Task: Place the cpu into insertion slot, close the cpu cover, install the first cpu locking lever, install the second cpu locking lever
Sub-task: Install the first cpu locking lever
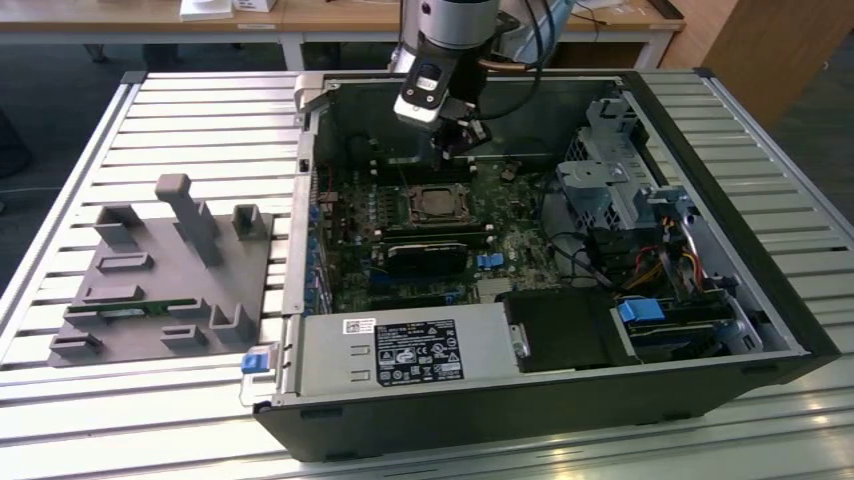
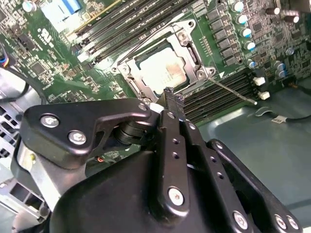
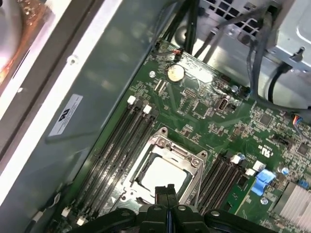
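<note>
The cpu (image 2: pixel 163 73) is seen seated in the insertion slot (image 2: pixel 124 68) near the middle of the motherboard (image 1: pixel 527 235), inside the open computer case (image 1: pixel 534 400) laid on the slatted worktop (image 1: pixel 174 110). The cpu cover (image 2: pixel 187 46) appears to be folded down around it, though this is not fully clear. The gripper (image 3: pixel 165 190) is held over one edge of the slot, jaws pressed together and empty, and a thin locking lever (image 2: pixel 232 91) is seen sticking out across the memory slots (image 2: pixel 214 104).

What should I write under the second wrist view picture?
Shut gripper poised close to the cpu seated in the insertion slot.
</note>
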Action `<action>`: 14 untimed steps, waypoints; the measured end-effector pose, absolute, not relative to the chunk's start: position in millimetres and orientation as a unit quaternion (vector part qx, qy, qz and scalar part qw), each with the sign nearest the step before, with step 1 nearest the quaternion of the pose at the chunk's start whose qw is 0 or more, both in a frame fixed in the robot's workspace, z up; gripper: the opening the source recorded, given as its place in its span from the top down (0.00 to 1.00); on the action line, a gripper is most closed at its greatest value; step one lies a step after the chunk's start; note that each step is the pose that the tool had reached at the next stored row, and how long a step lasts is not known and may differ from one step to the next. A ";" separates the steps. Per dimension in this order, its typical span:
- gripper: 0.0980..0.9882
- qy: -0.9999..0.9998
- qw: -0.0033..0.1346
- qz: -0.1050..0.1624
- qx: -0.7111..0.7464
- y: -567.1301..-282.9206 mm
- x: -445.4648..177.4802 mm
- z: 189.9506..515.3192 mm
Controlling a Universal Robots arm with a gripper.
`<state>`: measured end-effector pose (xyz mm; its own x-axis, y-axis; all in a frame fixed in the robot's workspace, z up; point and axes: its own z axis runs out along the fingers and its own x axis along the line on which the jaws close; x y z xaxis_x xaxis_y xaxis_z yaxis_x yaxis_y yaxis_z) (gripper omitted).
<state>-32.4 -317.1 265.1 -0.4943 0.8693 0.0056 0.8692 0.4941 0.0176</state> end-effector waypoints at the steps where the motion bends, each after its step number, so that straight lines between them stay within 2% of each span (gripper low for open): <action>1: 0.99 0.867 0.002 0.009 0.499 -317.1 -32.4 265.1; 14: 0.99 0.894 0.001 0.009 0.448 -317.1 -32.4 265.2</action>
<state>-32.4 -317.1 265.2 -0.5985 0.8011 0.0055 0.8011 0.5983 0.0176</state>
